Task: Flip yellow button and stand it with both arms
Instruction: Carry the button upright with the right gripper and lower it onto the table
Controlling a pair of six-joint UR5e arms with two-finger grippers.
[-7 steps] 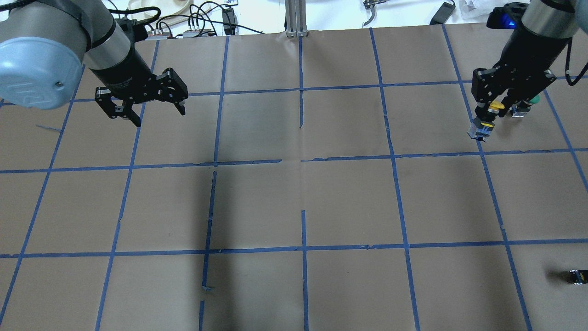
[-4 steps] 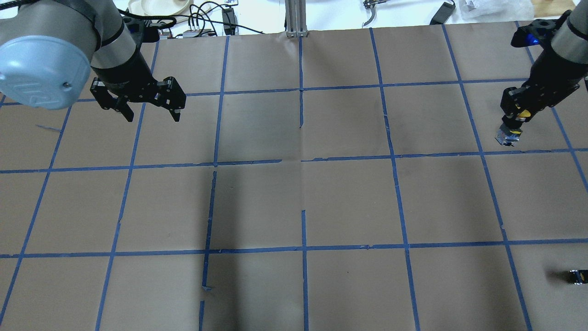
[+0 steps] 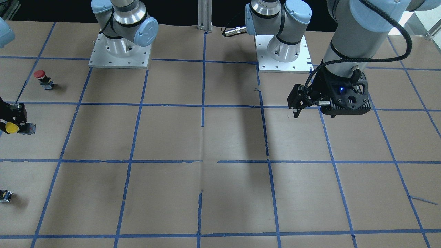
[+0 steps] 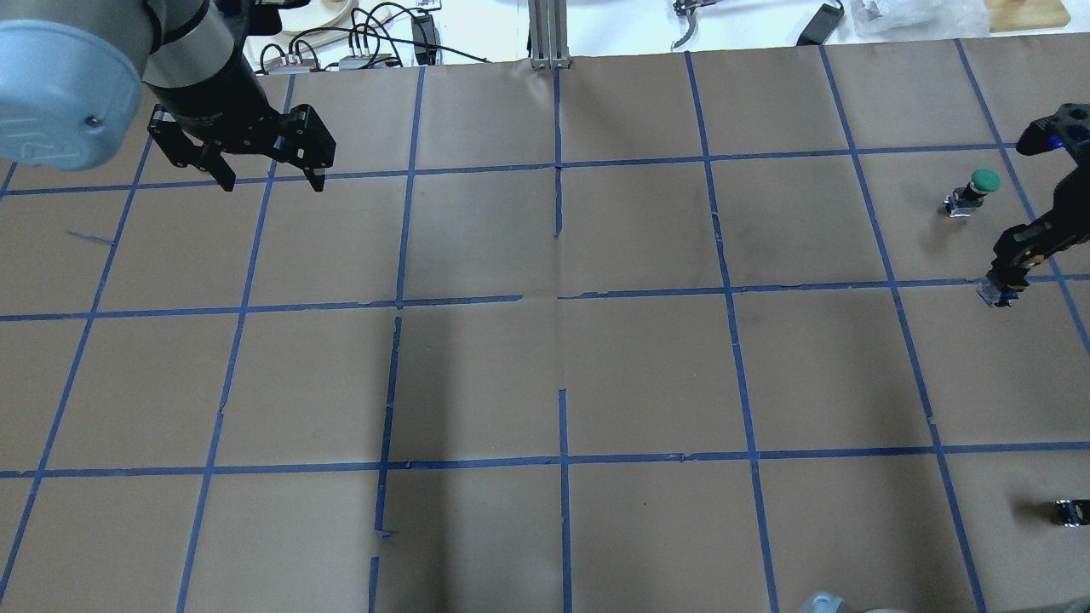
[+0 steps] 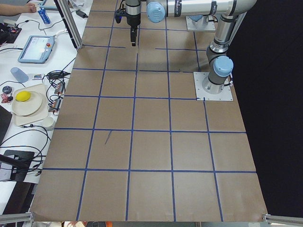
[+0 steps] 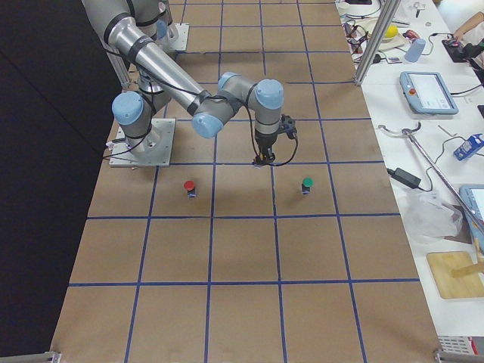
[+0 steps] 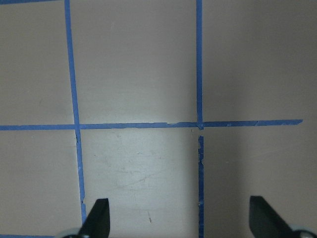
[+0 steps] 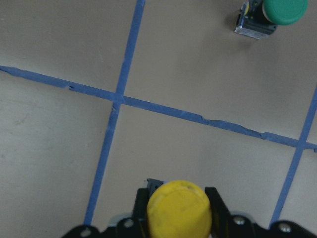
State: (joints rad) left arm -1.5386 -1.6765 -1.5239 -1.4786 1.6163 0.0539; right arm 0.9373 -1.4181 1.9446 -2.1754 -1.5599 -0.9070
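Observation:
The yellow button [image 8: 179, 210] has its yellow cap between my right gripper's fingers [image 8: 218, 208], which are shut on it. In the front view it [image 3: 11, 128] sits at the far left edge with my right gripper [image 3: 20, 126]. In the overhead view only its grey body [image 4: 995, 295] shows below my right gripper [image 4: 1012, 271] at the right edge. My left gripper [image 4: 272, 181] is open and empty over the far left of the table, far from the button. The left wrist view shows its wide-apart fingertips [image 7: 96, 218] over bare paper.
A green-capped button [image 4: 979, 186] stands just beyond my right gripper and shows in the right wrist view [image 8: 277, 12]. A red-capped button [image 3: 40, 76] stands nearer the robot's base. Its dark body shows at the near right edge. Blue tape lines grid the brown table [image 4: 562, 358].
My right gripper has carried the yellow button rightward and nearer, uncovering the green button. My left gripper has risen a little, still open.

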